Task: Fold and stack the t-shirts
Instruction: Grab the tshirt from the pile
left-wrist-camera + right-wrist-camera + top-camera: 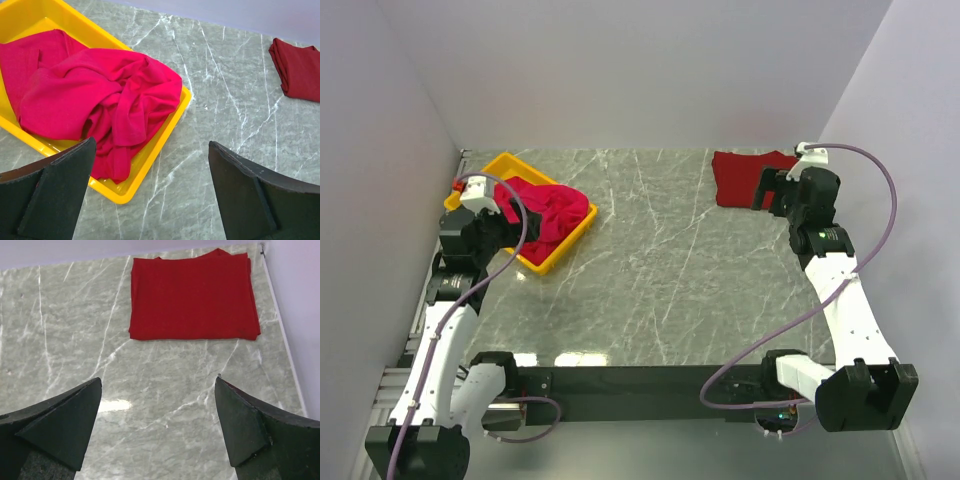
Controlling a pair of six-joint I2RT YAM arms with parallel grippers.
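Crumpled pink shirt (100, 95) sits heaped inside the yellow tray (165, 135), one edge lapping onto the tray's rim. It is unfolded, so I judge it the one left to work. Folded dark red shirt (192, 295) lies flat on the table (670, 260), well apart from the tray, over on the opposite side by the back wall. It is a neat rectangle, likely parked there as the base of the stack. On the near side of the tray hangs the left pincer (151, 144), jaws spread wide, gripping nothing, and aimed at the heap, probably lined up for a grab. Far from the tray, the right pincer (157, 380) hovers over bare table just short of the folded shirt, jaws also spread, empty, touching nothing.
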